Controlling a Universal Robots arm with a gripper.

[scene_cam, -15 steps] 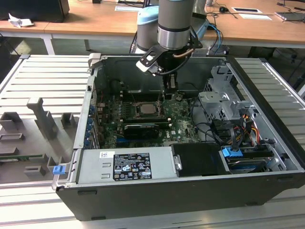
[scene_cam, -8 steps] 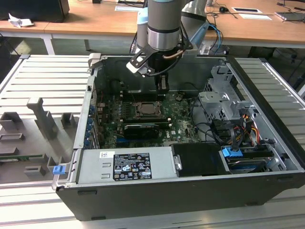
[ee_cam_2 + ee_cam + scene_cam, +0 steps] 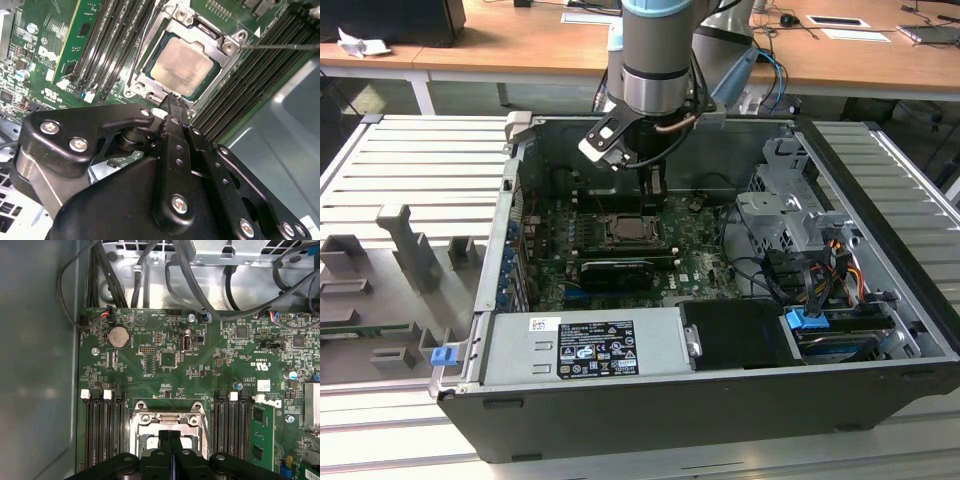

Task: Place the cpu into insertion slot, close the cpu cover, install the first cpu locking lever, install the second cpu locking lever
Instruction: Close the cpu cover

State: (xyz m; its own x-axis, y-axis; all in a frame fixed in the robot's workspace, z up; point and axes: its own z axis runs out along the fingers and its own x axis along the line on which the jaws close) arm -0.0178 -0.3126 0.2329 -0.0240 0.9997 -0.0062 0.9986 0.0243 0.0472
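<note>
Hovering at the cover rim, my tool is pressed together (pinching nothing); the cpu lies under that cover. Locking is in hand, I judge, calling for a precise hooking push.

An open dark grey computer case is seen lying on a ribbed grey metal table. Inside it a green motherboard is laid flat, and a square metal-rimmed insertion slot is set near its middle. A long black rectangular card is mounted just in front of the slot. A grey cylindrical robot arm is seen hanging from above. Its black gripper, fingers drawn together into one narrow bar, is held just behind the slot. A silver power supply box is fitted along the near wall. A silvery drive cage is placed at the exterior view's right.
</note>
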